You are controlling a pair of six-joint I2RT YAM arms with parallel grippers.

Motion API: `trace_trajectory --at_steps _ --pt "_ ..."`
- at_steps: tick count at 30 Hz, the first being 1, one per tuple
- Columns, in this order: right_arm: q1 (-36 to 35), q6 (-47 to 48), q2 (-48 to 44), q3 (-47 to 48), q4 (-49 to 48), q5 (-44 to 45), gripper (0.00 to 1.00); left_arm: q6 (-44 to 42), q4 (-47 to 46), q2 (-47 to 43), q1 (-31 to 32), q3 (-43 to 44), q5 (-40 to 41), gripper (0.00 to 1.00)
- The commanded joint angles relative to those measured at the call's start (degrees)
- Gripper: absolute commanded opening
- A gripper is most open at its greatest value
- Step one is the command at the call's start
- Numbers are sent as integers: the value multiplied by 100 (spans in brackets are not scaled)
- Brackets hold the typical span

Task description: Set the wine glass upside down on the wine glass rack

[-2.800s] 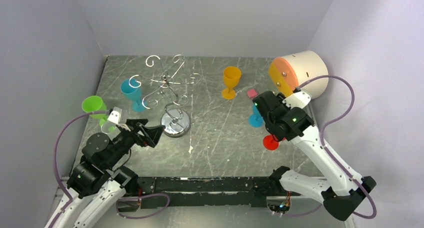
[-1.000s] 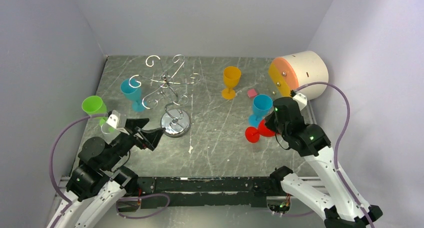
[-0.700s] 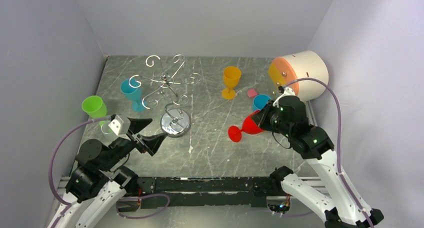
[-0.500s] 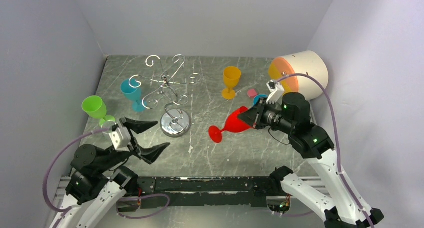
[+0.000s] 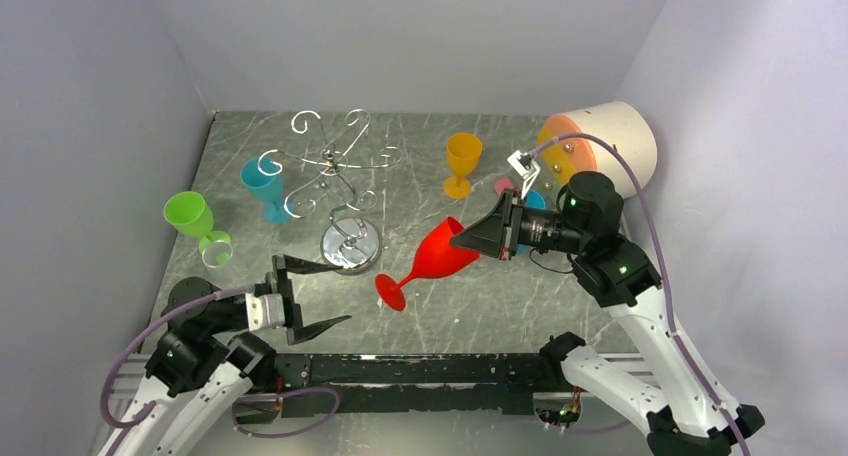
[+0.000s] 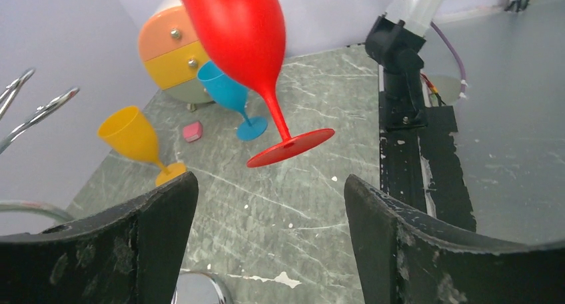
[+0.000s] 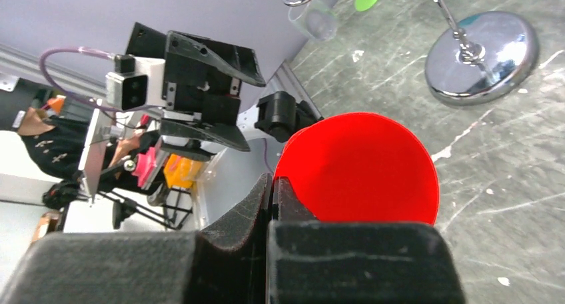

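Firmly, our right hand [image 5: 478,238] pinches the red wine glass [image 5: 432,257] by its rim, tilted above the counter [image 5: 455,311], while our left hand [image 5: 312,296] gapes wide, holding nothing

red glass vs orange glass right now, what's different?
Pose: the red glass hangs tilted in the air, foot lowest; the orange glass stands upright on the table. State: the right arm's fingers pinch the red glass's rim; nothing touches the orange glass. Shared: both are opaque stemmed glasses.
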State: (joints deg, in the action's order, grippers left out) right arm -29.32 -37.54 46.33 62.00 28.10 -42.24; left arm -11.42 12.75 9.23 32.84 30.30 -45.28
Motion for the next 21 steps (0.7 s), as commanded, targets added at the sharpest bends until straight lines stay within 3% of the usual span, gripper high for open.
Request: trace_trajectory --at_steps 1,21 --pt "27 -327 71 127 -460 -518 0 -465 -415 178 25 -65 -785 83" --pt "-83 -944 559 -59 -1355 -676 0 -1075 -238 933 27 205 -1404 68"
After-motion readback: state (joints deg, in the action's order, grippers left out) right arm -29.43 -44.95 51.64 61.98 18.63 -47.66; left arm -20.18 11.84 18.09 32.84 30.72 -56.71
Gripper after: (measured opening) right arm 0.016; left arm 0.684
